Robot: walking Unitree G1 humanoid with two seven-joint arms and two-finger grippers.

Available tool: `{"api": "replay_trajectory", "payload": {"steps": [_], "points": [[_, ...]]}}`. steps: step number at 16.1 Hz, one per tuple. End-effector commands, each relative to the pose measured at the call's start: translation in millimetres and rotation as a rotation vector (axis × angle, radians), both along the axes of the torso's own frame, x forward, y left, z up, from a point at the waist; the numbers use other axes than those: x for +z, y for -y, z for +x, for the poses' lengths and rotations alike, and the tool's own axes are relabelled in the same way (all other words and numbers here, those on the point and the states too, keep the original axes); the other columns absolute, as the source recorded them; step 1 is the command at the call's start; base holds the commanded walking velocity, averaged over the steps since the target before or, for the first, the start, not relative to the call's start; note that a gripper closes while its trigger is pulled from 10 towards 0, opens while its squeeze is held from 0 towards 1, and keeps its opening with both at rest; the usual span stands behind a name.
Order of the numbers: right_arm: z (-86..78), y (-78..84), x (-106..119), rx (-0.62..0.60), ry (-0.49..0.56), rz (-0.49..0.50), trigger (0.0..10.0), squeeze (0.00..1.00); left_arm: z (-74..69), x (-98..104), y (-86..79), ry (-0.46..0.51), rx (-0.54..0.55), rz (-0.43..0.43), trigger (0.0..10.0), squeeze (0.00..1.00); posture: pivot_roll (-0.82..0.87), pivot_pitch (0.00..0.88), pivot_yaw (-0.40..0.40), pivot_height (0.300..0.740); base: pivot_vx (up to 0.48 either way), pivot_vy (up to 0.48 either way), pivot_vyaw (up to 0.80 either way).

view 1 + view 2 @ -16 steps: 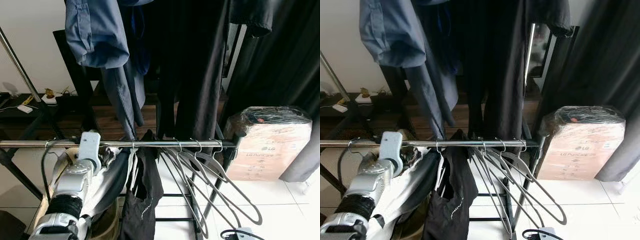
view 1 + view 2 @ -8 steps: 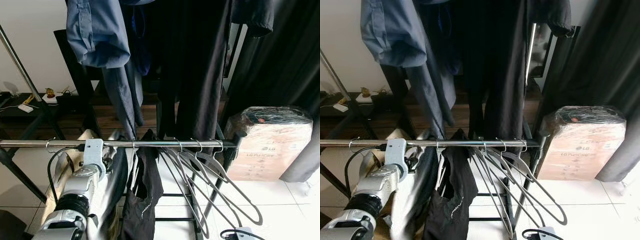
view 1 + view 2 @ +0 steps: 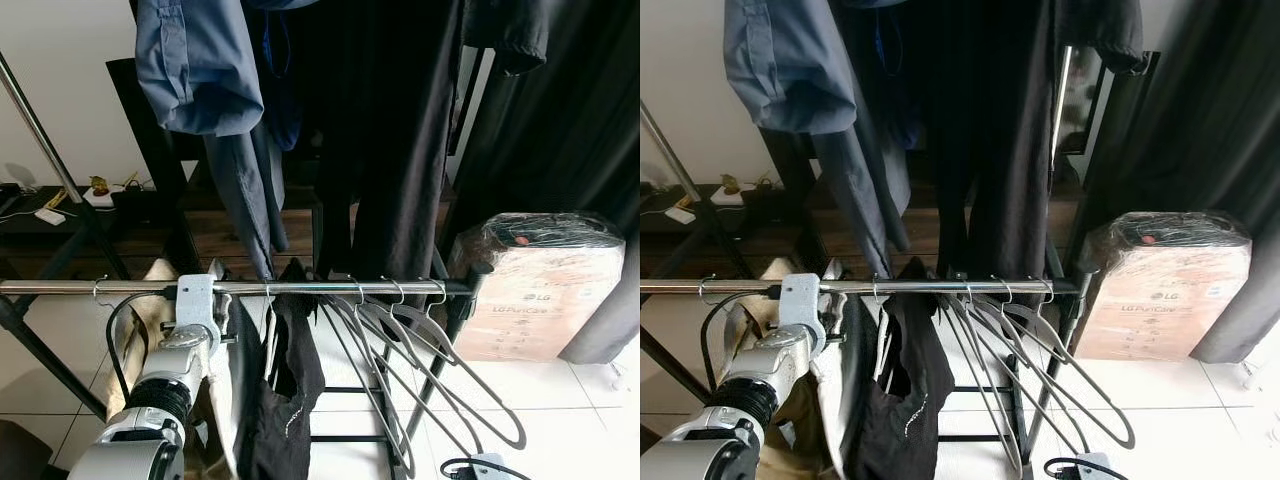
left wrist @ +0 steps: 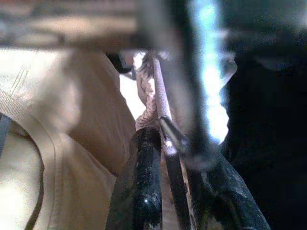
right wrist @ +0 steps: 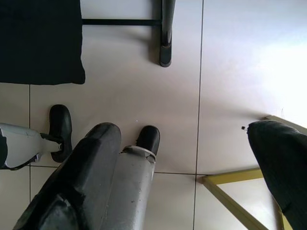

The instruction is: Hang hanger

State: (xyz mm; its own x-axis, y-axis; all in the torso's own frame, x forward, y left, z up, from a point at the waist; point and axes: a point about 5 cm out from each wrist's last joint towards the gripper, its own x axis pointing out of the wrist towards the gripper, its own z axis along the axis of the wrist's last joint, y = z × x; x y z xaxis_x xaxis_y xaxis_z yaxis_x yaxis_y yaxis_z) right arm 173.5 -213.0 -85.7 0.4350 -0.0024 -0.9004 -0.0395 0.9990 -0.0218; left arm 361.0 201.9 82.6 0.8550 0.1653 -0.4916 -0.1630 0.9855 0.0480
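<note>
Left wrist view gives the clearest read of the step in hand: the left gripper (image 4: 165,191) has its two black fingers (image 4: 141,187) closed narrow on the thin metal stem of a hanger (image 4: 160,103), with a cream shirt (image 4: 57,143) draped beside it. From the head views, the left arm (image 3: 165,390) reaches up to the rail (image 3: 330,287), its wrist just under the bar near the rail's left end, and the cream shirt hangs below it, beside a black garment (image 3: 290,380). Several bare wire hangers (image 3: 420,370) hang farther toward the rail's right end.

Judging by this, the hanging step is nearly finished. The hook seems to be at the rail, so the next move probably calls for letting the hook settle on the bar, opening the fingers and drawing the arm down without dragging the shirt off.

Whether the hook is truly over the rail is hard to make out: the wrist covers that spot in the head views, and the wrist view is blurred at the top. The right gripper (image 5: 192,172) hangs idle over the tiled floor (image 5: 230,72), its fingers wide apart. A wrapped box (image 3: 540,285) stands on the floor past the rail's right end.
</note>
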Motion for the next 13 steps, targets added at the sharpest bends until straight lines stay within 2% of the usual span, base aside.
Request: {"api": "replay_trajectory", "payload": {"steps": [1, 2, 3, 4, 5, 6, 7, 12, 13], "points": [[2.8, -0.8, 1.1, 0.013, 0.003, -0.001, 10.0, 0.00, 1.9, 2.2, -0.1, 0.006, 0.022, -0.012, 10.0, 0.00, 0.05, 0.000, -0.019, 0.740, 0.000, 0.000, 0.00], [2.5, -1.0, 1.0, 0.014, 0.002, -0.001, 10.0, 0.00, 1.6, 1.5, -1.8, 0.007, 0.039, -0.009, 10.0, 0.00, 0.04, 0.000, -0.019, 0.740, 0.000, 0.000, 0.00], [2.3, -1.1, 0.9, 0.013, 0.002, -0.001, 10.0, 0.00, 1.4, 1.3, -2.1, 0.006, 0.042, -0.005, 10.0, 0.07, 0.04, 0.000, -0.018, 0.740, 0.000, 0.000, 0.00], [2.2, -1.1, 0.8, 0.013, 0.001, -0.001, 10.0, 0.00, 1.4, 0.7, -2.1, 0.004, 0.053, -0.012, 10.0, 1.00, 0.04, 0.000, -0.018, 0.740, 0.000, 0.000, 0.00], [2.1, -1.1, 0.7, 0.013, 0.001, -0.001, 10.0, 0.00, 1.5, 0.5, -1.9, 0.004, 0.057, -0.017, 10.0, 1.00, 0.04, 0.000, -0.018, 0.740, 0.000, 0.000, 0.00], [2.0, -1.2, 0.7, 0.013, 0.000, -0.001, 10.0, 0.00, 2.0, 0.7, -1.7, 0.005, 0.071, -0.022, 10.0, 0.87, 0.04, 0.000, -0.018, 0.740, 0.000, 0.000, 0.00], [1.9, -1.2, 0.6, 0.013, 0.000, -0.001, 10.0, 0.00, 2.0, 0.7, -1.8, 0.005, 0.076, -0.023, 10.0, 0.00, 0.04, 0.000, -0.018, 0.740, 0.000, 0.000, 0.00], [2.1, -1.9, 0.6, 0.011, 0.001, 0.001, 10.0, 0.00, -1.3, -5.6, -3.3, -0.031, 0.101, -0.043, 10.0, 0.00, 0.03, 0.000, -0.015, 0.740, 0.000, 0.000, 0.00], [2.0, -1.9, 0.5, 0.011, 0.001, 0.001, 10.0, 0.00, -2.3, -7.7, -2.5, -0.039, 0.105, -0.058, 0.5, 0.00, 0.03, 0.000, -0.015, 0.740, 0.000, 0.000, 0.00]]}}
